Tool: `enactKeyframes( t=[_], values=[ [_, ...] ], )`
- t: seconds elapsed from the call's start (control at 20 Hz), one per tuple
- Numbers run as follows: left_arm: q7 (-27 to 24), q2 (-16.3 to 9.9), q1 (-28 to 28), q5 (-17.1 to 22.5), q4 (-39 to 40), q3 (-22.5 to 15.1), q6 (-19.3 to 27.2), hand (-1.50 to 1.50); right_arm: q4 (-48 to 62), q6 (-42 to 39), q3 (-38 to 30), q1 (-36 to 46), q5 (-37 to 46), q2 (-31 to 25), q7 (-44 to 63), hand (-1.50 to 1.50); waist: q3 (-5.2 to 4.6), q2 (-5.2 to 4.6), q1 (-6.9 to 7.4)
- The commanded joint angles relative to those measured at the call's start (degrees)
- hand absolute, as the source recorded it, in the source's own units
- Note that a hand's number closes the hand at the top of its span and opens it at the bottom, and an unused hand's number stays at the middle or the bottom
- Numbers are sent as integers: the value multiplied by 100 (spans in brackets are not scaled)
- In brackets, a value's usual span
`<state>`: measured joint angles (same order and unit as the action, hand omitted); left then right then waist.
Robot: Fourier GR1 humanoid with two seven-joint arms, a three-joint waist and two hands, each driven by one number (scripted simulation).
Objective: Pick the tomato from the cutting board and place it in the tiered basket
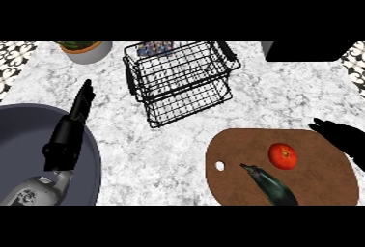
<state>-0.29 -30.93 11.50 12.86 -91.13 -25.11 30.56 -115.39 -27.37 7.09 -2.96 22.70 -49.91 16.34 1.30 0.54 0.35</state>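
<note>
A red tomato (283, 156) lies on the brown cutting board (235, 144) at the lower right. Just below and left of it lies a dark eggplant (271, 185) on the same board. The black wire tiered basket (182, 77) stands at the back centre with a blue patterned item in its top. My right hand (343, 137) comes in from the right edge, fingers straight, a short way right of the tomato and not touching it. My left hand (71, 130) rests open at the left, fingers pointing up, over the rim of a dark bowl.
A large dark grey bowl (28, 144) fills the lower left. A white pot with a plant (85, 49) stands at the back left. A black box (306, 50) sits at the back right. Marble counter lies between basket and board.
</note>
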Motion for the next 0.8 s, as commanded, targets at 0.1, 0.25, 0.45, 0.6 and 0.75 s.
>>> enactKeyframes(
  t=[0.1,0.25,0.45,0.6,0.75],
  values=[
    [-10,627,41,110,167,-22,115,0,165,253,324,-64,411,440,-321,-150,-128,-60,-62],
    [-32,722,49,226,150,-115,84,0,723,459,400,-6,606,545,-804,-150,-124,-74,-34],
    [-31,703,208,232,308,-88,87,0,610,189,425,131,562,573,-587,-150,-131,-68,-68],
    [194,657,185,39,-14,-253,294,0,804,26,351,303,503,583,-646,-150,-127,-59,-33],
    [-101,723,129,326,370,-65,67,0,799,50,511,313,625,789,-495,-150,-134,-76,-56]
  ],
)
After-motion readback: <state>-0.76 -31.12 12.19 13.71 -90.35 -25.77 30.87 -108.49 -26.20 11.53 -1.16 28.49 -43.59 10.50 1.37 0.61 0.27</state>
